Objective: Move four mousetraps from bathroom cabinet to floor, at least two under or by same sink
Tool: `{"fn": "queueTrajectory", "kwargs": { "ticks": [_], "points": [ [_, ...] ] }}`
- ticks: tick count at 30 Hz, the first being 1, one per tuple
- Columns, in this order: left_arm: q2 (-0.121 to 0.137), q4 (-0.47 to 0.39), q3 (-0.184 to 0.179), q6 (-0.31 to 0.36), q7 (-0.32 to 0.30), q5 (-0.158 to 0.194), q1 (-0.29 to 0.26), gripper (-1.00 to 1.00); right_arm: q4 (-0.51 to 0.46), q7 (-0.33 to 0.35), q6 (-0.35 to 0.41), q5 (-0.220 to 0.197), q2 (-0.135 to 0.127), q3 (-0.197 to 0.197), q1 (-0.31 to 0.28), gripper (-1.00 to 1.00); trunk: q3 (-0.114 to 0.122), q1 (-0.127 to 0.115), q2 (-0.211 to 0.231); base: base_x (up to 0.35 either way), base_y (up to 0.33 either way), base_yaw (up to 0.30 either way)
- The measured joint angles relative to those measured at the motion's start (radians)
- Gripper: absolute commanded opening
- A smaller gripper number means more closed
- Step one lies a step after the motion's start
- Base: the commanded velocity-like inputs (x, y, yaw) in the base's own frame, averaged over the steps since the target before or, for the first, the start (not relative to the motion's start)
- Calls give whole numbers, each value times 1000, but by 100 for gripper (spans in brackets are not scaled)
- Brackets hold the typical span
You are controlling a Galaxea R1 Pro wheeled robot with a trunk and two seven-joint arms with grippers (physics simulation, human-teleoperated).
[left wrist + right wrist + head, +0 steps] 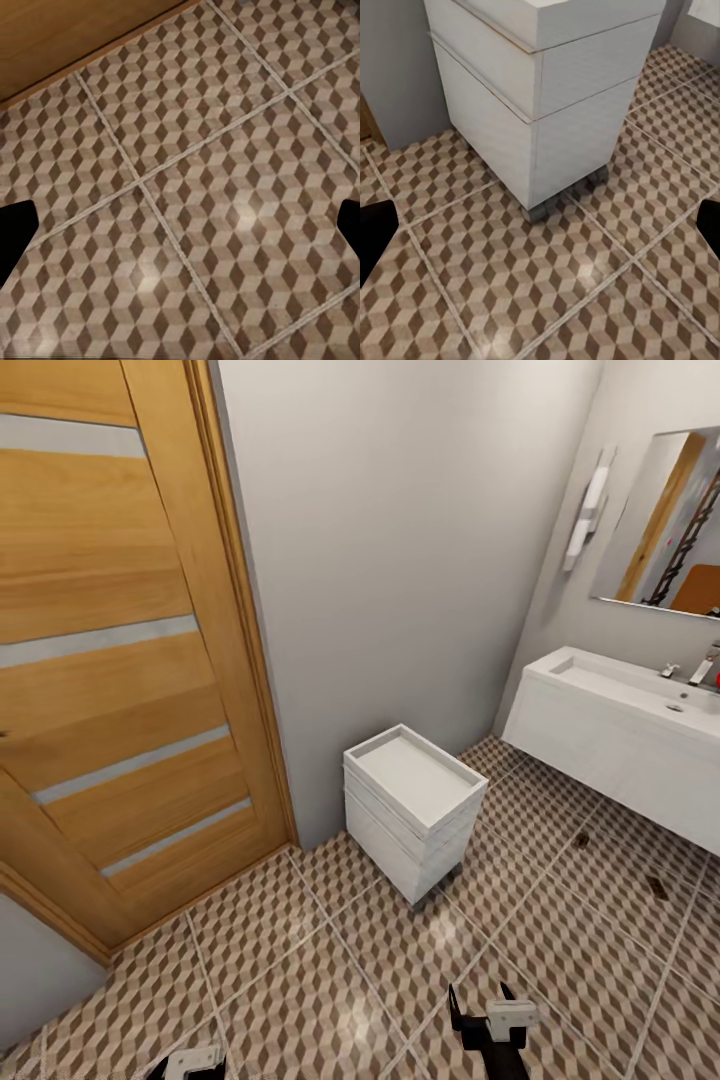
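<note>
The bathroom floor (330, 960) of cube-patterned tiles spreads below me. A white sink (600, 678) hangs on the right wall. Two small brown flat pieces (582, 840) (657, 887) lie on the tiles by its front; they look like mousetraps but are too small to be sure. The cabinet is in view. My right gripper (484, 1000) hovers open over the floor, and in the right wrist view (540, 225) nothing lies between its fingertips (375, 232). My left gripper (180, 225) is open over bare tiles, its body (195, 1060) at the picture's lower edge.
A white drawer unit on castors (412, 810) stands against the grey wall, just ahead of the right gripper. A wooden door (120, 660) fills the left side. A mirror (665, 525) and a faucet (705, 665) sit above the sink.
</note>
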Motion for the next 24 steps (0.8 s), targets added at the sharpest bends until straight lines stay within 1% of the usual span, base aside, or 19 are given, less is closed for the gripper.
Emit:
{"fn": "queueTrajectory", "kwargs": {
  "ticks": [8,24],
  "points": [
    [0,0,0,0,0,0,0,100,0,0,0,0,0,0,0,100,-4,0,0,0,0,200],
    [0,0,0,0,0,0,0,100,0,0,0,0,0,0,0,100,-8,0,0,0,0,276]
  ]
}}
